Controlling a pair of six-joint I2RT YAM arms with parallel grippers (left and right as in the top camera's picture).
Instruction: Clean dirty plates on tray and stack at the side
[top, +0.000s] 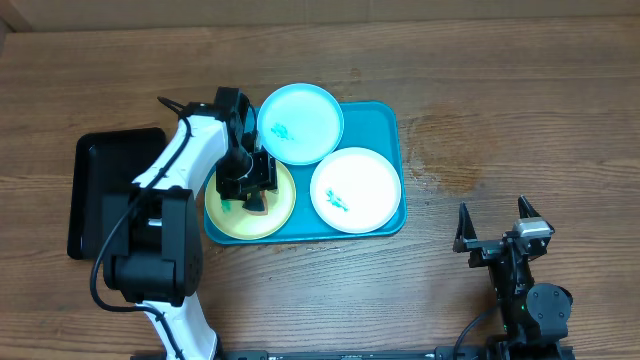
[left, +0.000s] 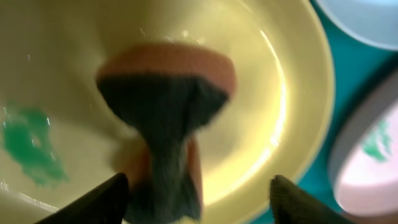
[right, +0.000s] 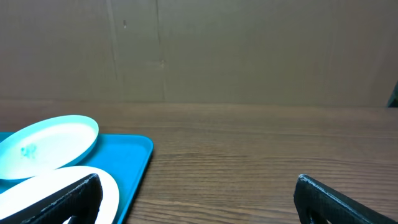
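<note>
The yellow-green plate (top: 283, 205) lies at the left end of the teal tray (top: 385, 120). The light blue plate (top: 300, 120) leans on the tray's back rim, and the white plate (top: 355, 190) lies at the right. All three carry green smears. My left gripper (top: 250, 195) hovers low over the yellow-green plate (left: 261, 93). Its fingers (left: 196, 202) are apart, with an orange sponge with a dark scouring side (left: 161, 81) between them, close to the left finger and clear of the right one. A green smear (left: 31, 146) sits left of the sponge. My right gripper (top: 492, 218) is open and empty.
A narrow black tray (top: 105, 190) lies left of the teal tray, partly under the left arm. The right wrist view shows bare wooden table between the right fingers (right: 196, 199), with the tray's corner (right: 124, 162), the white plate (right: 62, 183) and the light blue plate (right: 50, 146) to the left.
</note>
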